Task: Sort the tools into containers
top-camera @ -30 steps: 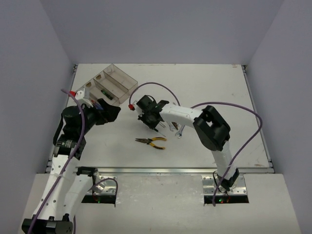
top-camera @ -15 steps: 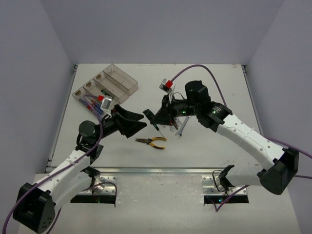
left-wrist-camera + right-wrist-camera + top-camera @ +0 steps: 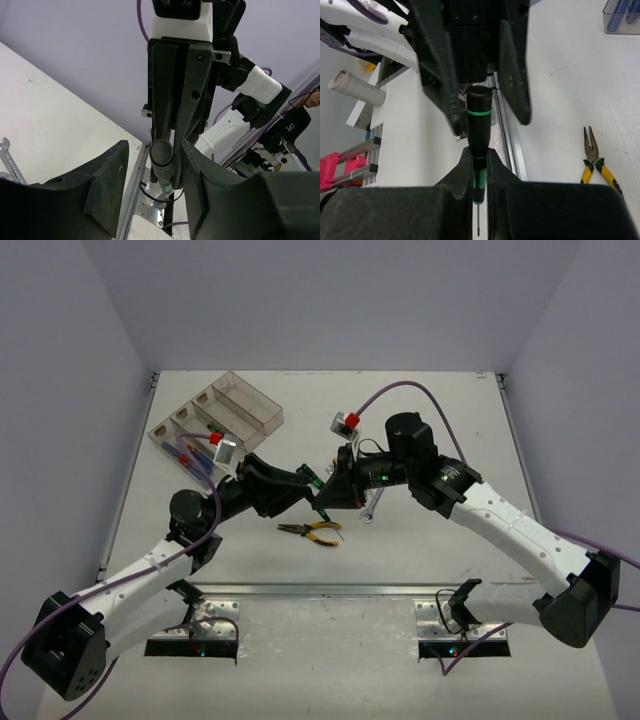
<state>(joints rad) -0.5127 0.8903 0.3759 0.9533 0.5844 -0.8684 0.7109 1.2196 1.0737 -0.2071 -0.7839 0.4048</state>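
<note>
Screwdriver (image 3: 479, 120) (green-black) pinched by right hand (image 3: 479, 156); left hand (image 3: 155, 150) straddles it.

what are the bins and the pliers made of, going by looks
Bins: clear, glossy plastic by the look; the table shows through the thin walls. Pliers: grey metal jaws, yellow-and-black handle sleeves, probably plastic or rubber; the look leaves it open.

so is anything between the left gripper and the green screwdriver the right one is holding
Nothing visible. The right gripper is shut on the green-black screwdriver, and the handle's free end sits between the left gripper's open fingers, with a bare gap on each side.
</note>
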